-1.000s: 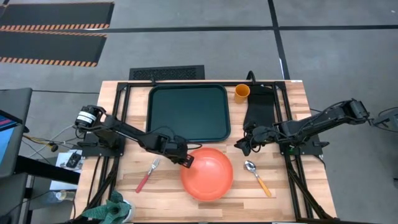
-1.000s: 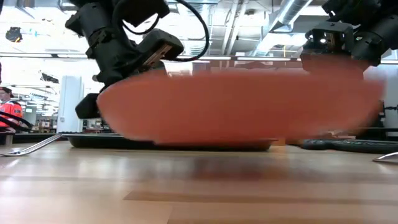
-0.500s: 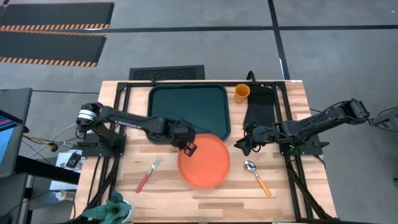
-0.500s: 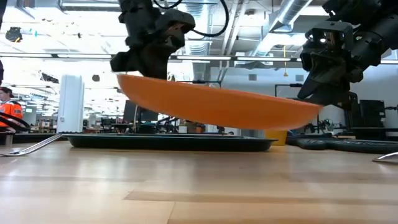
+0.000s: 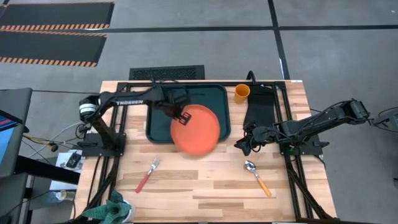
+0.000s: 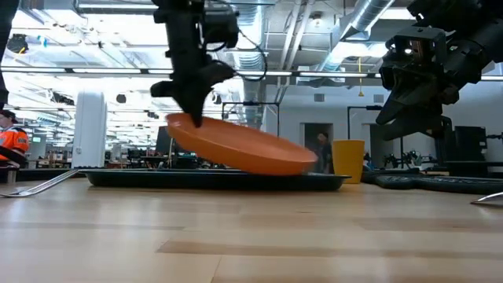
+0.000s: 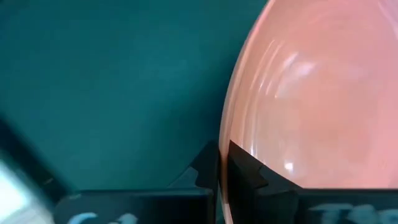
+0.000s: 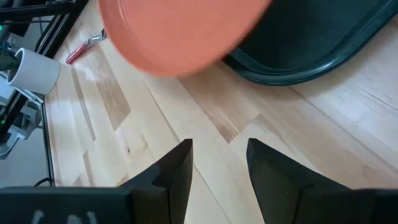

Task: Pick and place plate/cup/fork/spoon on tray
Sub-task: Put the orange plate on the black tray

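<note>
My left gripper (image 5: pixel 182 116) is shut on the orange-red plate (image 5: pixel 198 130), which hangs tilted over the near right part of the dark green tray (image 5: pixel 163 102) and reaches past its near rim. The orange-yellow cup (image 5: pixel 242 93) stands upright on the table at the tray's far right corner. The red-handled fork (image 5: pixel 148 175) and the yellow-handled spoon (image 5: pixel 257 175) lie flat on the wood near the front. My right gripper (image 5: pixel 239 144) is open and empty, above the table to the right of the plate. My left gripper pinches the plate's rim (image 7: pixel 225 155) at the plate's far left side, one finger (image 7: pixel 204 169) under the rim and one (image 7: pixel 247 171) on the inner face. The fingers come from above, pointing down. The plate (image 6: pixel 244 145) hangs tilted, held side high, opposite side low near the tray's rim.
A black oven mitt (image 5: pixel 260 109) lies right of the tray, beside the cup. A green cloth (image 5: pixel 112 208) sits at the table's near left corner. Bare wood lies between fork and spoon.
My left gripper has carried the plate up off the table's near middle and toward the far edge and a little left, over the tray. The plate has stayed in the grip and now hangs tilted, its free side lower. My right arm has kept still.
</note>
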Controlling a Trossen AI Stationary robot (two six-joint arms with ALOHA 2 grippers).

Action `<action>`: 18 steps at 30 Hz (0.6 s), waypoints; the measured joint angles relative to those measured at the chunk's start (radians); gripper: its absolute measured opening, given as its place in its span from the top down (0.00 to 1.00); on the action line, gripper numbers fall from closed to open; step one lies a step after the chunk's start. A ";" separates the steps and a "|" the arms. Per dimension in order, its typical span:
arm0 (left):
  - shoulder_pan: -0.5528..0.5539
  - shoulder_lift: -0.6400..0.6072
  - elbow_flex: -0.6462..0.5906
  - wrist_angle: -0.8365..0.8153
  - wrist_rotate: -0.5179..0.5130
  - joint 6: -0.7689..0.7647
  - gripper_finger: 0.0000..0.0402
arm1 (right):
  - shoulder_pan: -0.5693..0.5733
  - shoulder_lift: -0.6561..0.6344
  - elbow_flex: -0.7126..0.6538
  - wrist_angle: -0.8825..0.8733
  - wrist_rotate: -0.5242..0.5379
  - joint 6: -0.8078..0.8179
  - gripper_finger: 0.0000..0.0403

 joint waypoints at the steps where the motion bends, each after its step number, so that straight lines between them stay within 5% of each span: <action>1: 0.019 0.000 0.000 -0.028 0.004 0.024 1.00 | 0.000 0.000 0.000 0.000 0.000 0.000 0.56; 11: 0.182 -0.082 -0.012 -0.095 -0.084 0.090 1.00 | -0.001 0.002 0.000 -0.001 0.038 -0.003 0.56; 18: 0.253 -0.256 -0.238 0.006 -0.024 -0.009 1.00 | -0.001 0.002 0.000 -0.001 0.063 -0.003 0.56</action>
